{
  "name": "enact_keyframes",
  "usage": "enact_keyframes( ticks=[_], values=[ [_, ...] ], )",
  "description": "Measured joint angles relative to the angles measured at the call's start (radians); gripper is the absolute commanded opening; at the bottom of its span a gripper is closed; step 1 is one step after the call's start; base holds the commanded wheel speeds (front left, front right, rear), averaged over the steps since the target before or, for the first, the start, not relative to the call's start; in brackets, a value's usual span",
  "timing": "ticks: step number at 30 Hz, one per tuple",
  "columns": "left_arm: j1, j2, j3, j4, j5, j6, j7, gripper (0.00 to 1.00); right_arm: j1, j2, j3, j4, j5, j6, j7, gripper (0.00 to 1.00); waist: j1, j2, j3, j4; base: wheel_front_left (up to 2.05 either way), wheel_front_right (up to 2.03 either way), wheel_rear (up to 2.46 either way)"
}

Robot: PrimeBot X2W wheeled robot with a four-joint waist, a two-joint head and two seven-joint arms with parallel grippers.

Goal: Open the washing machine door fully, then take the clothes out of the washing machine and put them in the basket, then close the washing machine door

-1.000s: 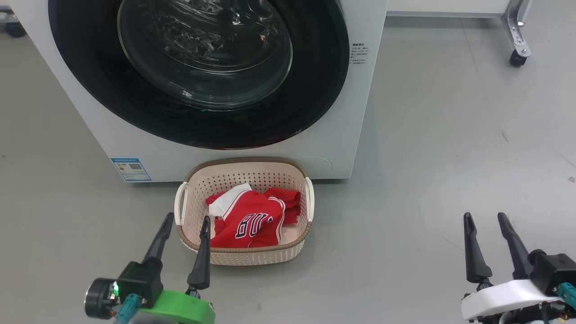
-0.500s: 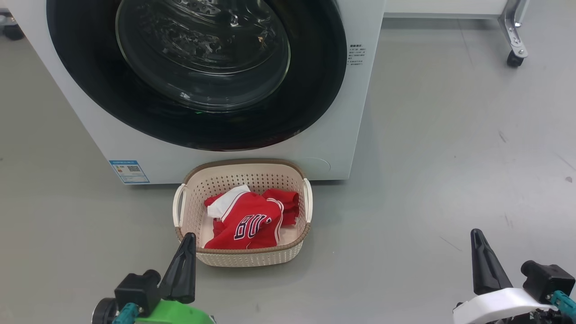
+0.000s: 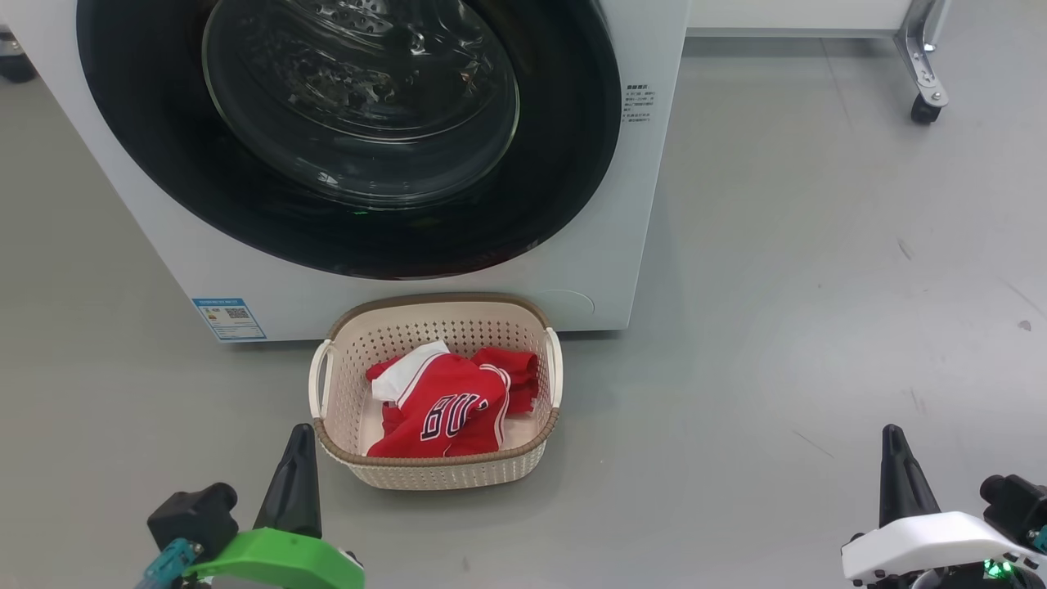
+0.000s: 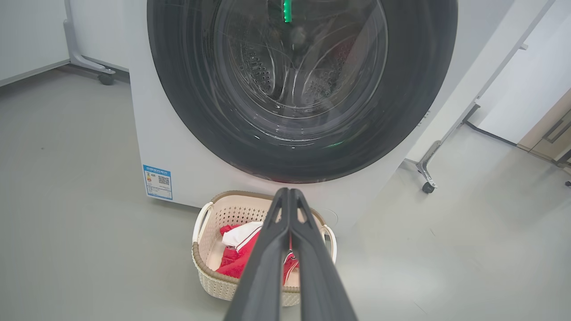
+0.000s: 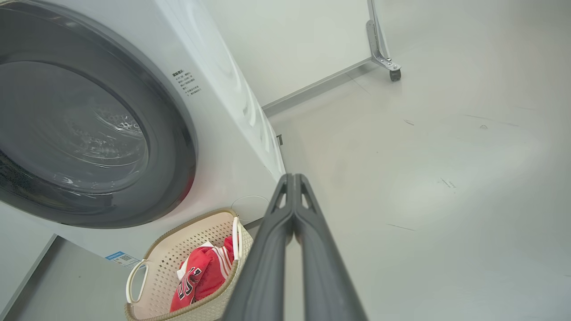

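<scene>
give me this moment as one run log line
washing machine door: closed | clothes: in basket | left gripper: shut, empty | right gripper: shut, empty | phase: task looks complete

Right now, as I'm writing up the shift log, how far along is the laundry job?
Done: the clothes lie in the basket, and the washing machine door appears shut against the washing machine. In hand: nothing; the left gripper and right gripper are both shut and empty, clear of the basket. Left: nothing obvious; the job looks finished.
</scene>
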Motion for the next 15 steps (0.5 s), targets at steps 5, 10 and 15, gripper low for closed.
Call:
enact_keyframes(
  ticks=[5,10,15],
  values=[
    [0.0,0.0,0.016,0.002,-0.065,-0.009,0.012,0.0,-0.011,0.001,-0.013,0.007,0.059,0.01,0.016,0.0,0.0,0.0,-0.003,-0.004,0.0,0.0,0.0],
    [0.0,0.001,0.037,0.006,-0.128,-0.021,0.029,0.0,-0.019,0.001,-0.023,0.014,0.119,0.021,0.03,0.0,0.0,0.0,-0.005,-0.008,0.0,0.0,0.0],
    [-0.001,0.001,0.052,0.012,-0.192,-0.034,0.045,0.0,-0.031,0.002,-0.036,0.025,0.179,0.027,0.047,0.0,0.0,0.0,-0.008,-0.011,0.0,0.0,0.0]
  ],
)
